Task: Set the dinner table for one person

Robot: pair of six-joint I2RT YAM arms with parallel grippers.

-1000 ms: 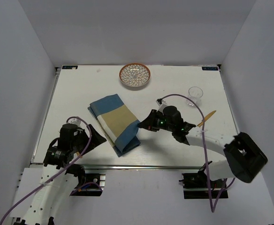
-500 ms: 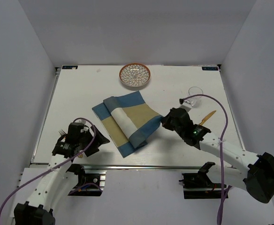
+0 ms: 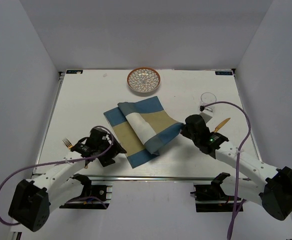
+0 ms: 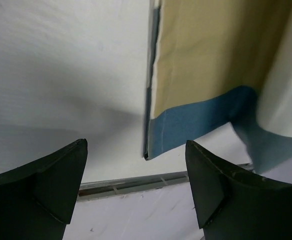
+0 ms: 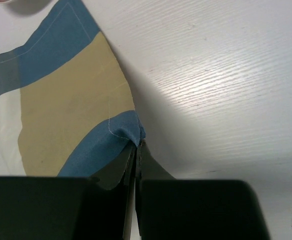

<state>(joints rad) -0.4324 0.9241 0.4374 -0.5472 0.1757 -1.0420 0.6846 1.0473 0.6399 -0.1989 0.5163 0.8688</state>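
placemat (image 3: 153, 114) corner pinched in the right gripper (image 5: 137, 144); left gripper (image 4: 136, 146) gapes wide, empty, near its edge.

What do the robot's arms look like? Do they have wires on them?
The left arm and right arm are white tubes joined by chunky black joints. Yes, there are wires: a purple cable loops off each arm. The left gripper and right gripper are black, each with two dark fingers shaped like wedges.
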